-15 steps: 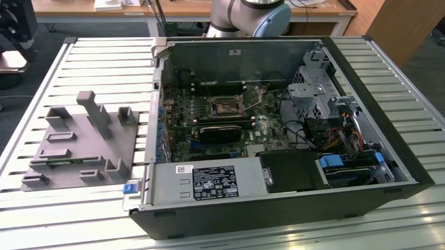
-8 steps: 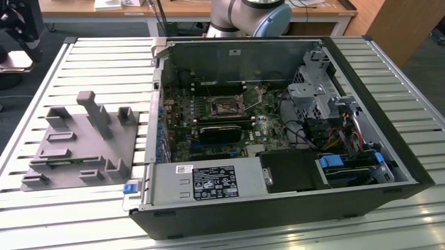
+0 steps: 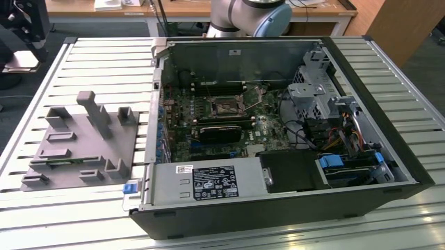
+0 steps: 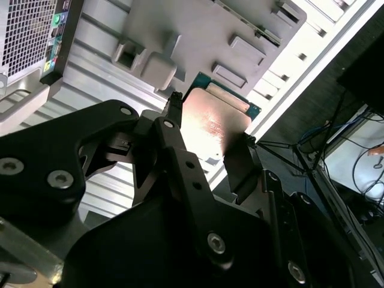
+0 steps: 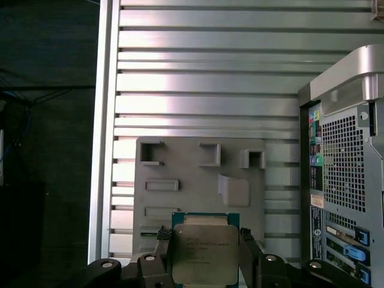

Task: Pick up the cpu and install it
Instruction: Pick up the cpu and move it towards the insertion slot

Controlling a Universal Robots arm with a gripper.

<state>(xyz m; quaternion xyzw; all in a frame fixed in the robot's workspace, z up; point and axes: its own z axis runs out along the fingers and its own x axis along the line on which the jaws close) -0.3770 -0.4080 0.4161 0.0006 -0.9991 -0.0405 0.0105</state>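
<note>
The cpu (image 5: 204, 255), a flat square chip with a shiny metal top and a thin green rim, sits between the two black fingers of my gripper (image 5: 205, 259), which is shut on its opposite edges. In the second wrist view the cpu (image 4: 217, 114) shows the same grip of my gripper (image 4: 207, 144). It hangs above the grey fixture plate (image 5: 198, 180), over the plate's edge. In the exterior view the motherboard's open square socket (image 3: 226, 105) lies inside the computer case (image 3: 278, 219), to the right of the fixture plate (image 3: 76, 143).
The slatted metal table (image 3: 104, 62) carries the fixture and the open case. The case's rear panel (image 5: 342, 180) with ports stands beside the fixture. A black heatsink block (image 3: 219, 133) lies under the socket. A power supply (image 3: 201, 182), drive cages (image 3: 313, 88) and cables crowd the case.
</note>
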